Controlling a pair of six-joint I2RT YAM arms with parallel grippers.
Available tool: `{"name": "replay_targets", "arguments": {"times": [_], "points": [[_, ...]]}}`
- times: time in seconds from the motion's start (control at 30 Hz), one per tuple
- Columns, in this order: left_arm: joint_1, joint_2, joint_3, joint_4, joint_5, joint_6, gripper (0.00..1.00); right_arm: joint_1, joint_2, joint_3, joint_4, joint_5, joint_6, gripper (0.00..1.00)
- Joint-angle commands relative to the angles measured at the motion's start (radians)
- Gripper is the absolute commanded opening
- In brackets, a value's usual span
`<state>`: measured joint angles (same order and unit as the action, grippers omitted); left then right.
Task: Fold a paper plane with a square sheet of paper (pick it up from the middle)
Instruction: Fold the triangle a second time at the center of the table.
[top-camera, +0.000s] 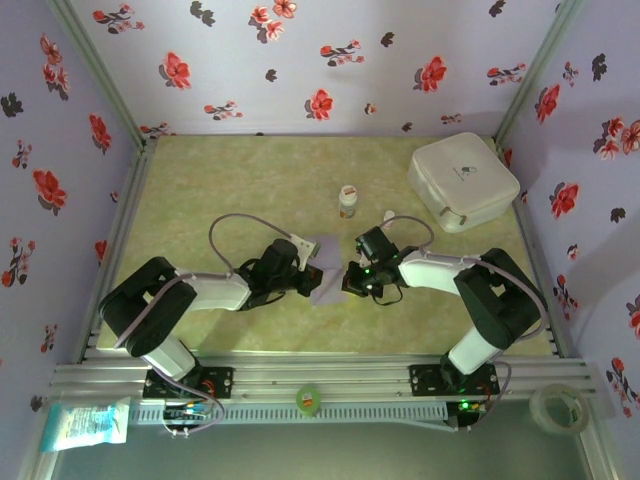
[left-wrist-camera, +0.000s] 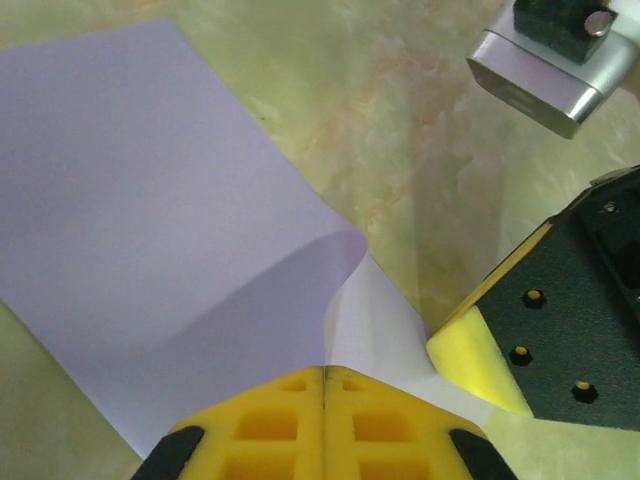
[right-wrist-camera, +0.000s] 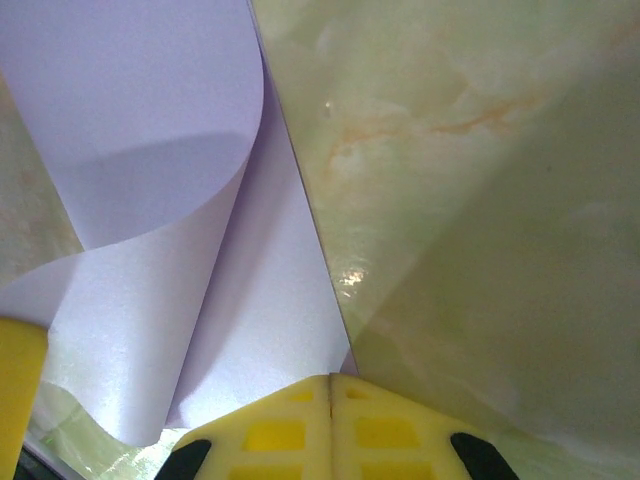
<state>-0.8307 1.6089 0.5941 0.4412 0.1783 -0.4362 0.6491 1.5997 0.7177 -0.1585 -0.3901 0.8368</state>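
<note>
The square sheet of paper (top-camera: 325, 276), pale lilac, lies mid-table between my two grippers, partly folded over itself with one flap curling up. My left gripper (top-camera: 307, 278) is shut; in the left wrist view a raised crease of the paper (left-wrist-camera: 150, 200) runs straight into the seam of its closed jaws (left-wrist-camera: 325, 372). My right gripper (top-camera: 351, 281) is shut too. In the right wrist view the paper (right-wrist-camera: 150, 110) curls at the left, and its straight edge ends at the closed jaws (right-wrist-camera: 331, 378). The two grippers sit close, at opposite sides of the sheet.
A white rounded plastic box (top-camera: 463, 180) stands at the back right. A small white bottle (top-camera: 347, 202) stands just behind the paper. On the front rail lie a green tape roll (top-camera: 308, 400), a clear tape roll (top-camera: 557, 408) and a packet (top-camera: 85, 425).
</note>
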Motion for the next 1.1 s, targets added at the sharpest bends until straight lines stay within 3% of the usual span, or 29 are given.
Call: {"name": "replay_targets", "arguments": {"times": [0.0,0.6,1.07], "points": [[0.013,0.025,-0.018,0.03,-0.015,0.004,0.0,0.007,0.025,0.005,-0.07,0.055,-0.017,0.0],[0.014,0.078,0.0,0.036,-0.065,0.048,0.0,0.007,0.031,0.023,-0.098,0.064,-0.035,0.0],[0.014,0.091,-0.002,0.044,-0.05,0.028,0.0,0.029,-0.02,0.065,-0.014,-0.059,-0.043,0.04]]}}
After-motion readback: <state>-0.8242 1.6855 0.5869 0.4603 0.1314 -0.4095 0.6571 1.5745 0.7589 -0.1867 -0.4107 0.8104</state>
